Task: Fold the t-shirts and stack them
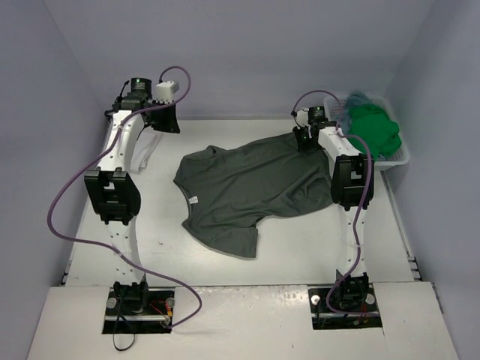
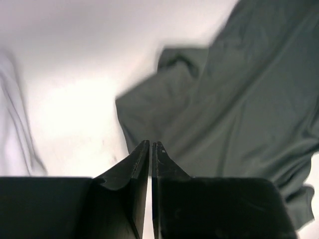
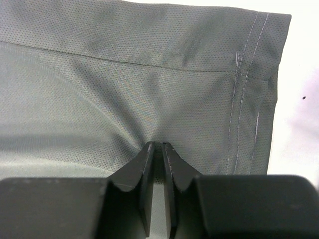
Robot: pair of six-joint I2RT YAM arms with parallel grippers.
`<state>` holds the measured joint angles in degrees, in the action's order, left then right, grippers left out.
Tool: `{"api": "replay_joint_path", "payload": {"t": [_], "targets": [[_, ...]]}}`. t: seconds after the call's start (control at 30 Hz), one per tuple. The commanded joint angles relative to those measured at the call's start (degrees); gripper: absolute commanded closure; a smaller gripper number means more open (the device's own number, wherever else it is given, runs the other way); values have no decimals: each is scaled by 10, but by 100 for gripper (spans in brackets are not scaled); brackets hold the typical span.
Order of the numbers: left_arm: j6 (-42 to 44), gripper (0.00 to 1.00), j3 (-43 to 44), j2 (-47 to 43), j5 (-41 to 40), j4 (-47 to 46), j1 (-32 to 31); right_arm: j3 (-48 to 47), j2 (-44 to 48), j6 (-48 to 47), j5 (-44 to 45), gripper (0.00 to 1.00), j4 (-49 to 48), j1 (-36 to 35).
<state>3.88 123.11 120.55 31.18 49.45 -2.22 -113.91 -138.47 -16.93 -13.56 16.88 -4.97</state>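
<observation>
My right gripper (image 3: 158,145) is at, but not yet holding, the grey shirt (image 1: 247,187) at its hem (image 3: 247,84); the shirt lies rumpled on the table (image 1: 150,247). My left gripper (image 2: 151,143) hovers shut, empty. I should grip the hem, then draw it taut, low and slow

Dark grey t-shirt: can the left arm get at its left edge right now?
Probably yes. The left gripper hangs shut over bare table, the edge of the dark grey t-shirt just ahead with nothing between; the white t-shirt lies aside.
</observation>
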Motion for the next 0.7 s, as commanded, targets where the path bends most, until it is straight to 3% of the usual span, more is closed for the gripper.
{"api": "replay_joint_path", "payload": {"t": [0.0,0.13,0.37,0.67], "targets": [[-33,97,83,51,22,-25,-23,13,40,1,-16,90,40,-4],[-24,91,174,158,28,-14,-47,18,45,0,-23,88,40,-4],[-52,68,246,239,-1,-61,-73,25,56,5,-42,87,39,-3],[-73,64,245,253,-39,-110,-89,37,72,7,-62,88,39,-2]]}}
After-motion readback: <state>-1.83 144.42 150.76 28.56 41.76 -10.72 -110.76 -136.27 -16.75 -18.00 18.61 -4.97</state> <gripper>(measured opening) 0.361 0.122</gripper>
